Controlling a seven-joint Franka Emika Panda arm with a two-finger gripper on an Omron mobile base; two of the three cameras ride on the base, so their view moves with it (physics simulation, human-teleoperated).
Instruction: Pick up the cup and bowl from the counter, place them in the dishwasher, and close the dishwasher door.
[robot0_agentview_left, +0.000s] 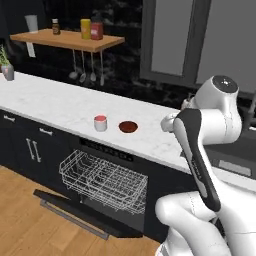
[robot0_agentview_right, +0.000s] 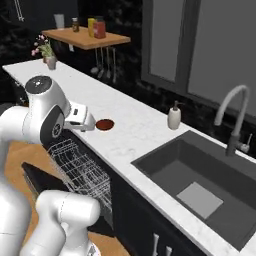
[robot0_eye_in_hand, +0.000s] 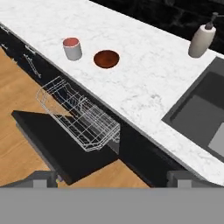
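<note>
End effector, fingers spread and empty, hovers above the counter, cup ahead awaiting first pickup.

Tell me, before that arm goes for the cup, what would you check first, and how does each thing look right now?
1. Dishwasher door down: ok.
2. Wire rack pulled out and bare: ok.
3. Cup upright on the counter: ok.
4. Bowl beside the cup, not touching: ok.
5. Pincer holding nothing, well above the counter: ok.
6. Pincer open wide enough for the cup: cannot tell.
</note>
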